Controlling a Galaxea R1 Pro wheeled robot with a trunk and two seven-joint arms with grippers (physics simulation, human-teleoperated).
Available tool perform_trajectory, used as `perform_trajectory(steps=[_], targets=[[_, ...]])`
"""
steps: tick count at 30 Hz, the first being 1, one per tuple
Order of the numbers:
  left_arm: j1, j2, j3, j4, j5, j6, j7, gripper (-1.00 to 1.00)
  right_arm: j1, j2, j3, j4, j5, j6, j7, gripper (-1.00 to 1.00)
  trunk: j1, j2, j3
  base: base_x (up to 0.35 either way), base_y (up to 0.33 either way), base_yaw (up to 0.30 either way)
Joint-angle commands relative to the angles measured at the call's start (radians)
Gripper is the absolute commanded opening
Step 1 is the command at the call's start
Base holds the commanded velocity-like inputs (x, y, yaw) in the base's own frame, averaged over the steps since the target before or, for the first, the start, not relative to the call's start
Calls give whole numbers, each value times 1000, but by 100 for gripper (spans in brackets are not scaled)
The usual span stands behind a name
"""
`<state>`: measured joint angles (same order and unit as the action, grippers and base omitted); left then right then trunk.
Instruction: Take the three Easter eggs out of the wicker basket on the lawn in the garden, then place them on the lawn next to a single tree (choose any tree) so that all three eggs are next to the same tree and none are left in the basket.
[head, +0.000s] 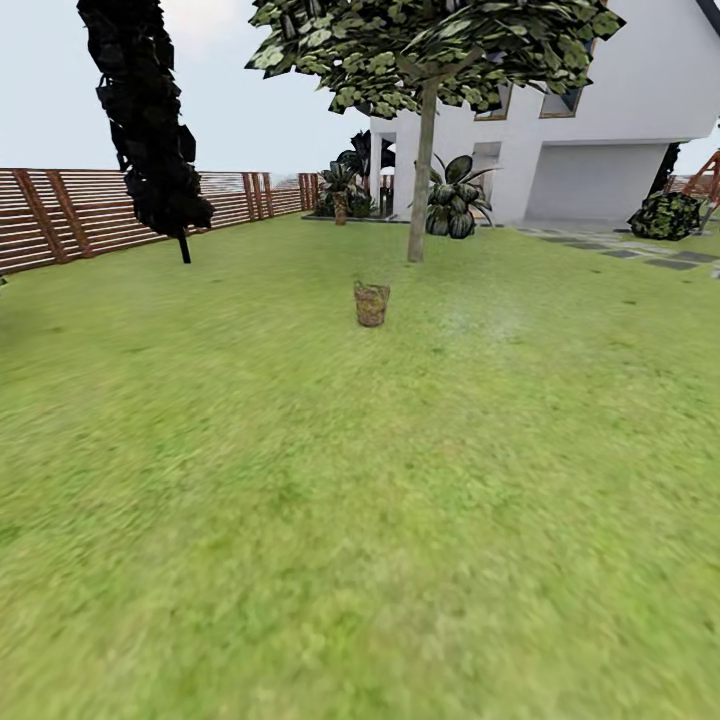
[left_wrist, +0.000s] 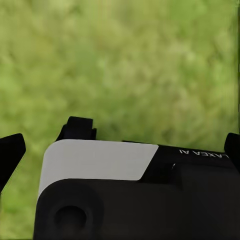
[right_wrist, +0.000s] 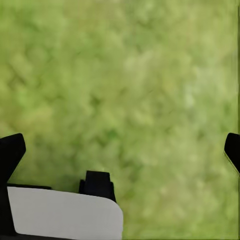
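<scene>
A wide lawn (head: 360, 520) fills the garden, with a slatted fence (head: 90, 210) at upper left and a white house (head: 600, 120) at upper right. The wicker basket (head: 371, 303) stands upright on the grass at upper centre, small and brown, just below the tree (head: 424, 160). No eggs can be made out; the basket is too far off. The left hand (left_wrist: 120, 150) and right hand (right_wrist: 120, 150) hang spread open over bare grass. Driving up too fast risks bumping the basket and tipping it.
</scene>
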<state>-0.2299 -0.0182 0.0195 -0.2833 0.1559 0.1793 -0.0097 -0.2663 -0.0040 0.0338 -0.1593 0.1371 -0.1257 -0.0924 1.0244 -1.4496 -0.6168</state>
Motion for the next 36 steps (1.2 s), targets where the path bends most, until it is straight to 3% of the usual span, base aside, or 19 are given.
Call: perform_trajectory(steps=[1, 36], targets=[[0, 0, 2, -2, 8, 6, -1, 100, -1, 0, 3, 1, 8, -2, -6, 100, 1, 0, -1, 337, 0, 0], [0, 0, 2, -2, 8, 6, -1, 100, -1, 1, 3, 1, 10, -2, -6, 100, 1, 0, -1, 337, 0, 0]])
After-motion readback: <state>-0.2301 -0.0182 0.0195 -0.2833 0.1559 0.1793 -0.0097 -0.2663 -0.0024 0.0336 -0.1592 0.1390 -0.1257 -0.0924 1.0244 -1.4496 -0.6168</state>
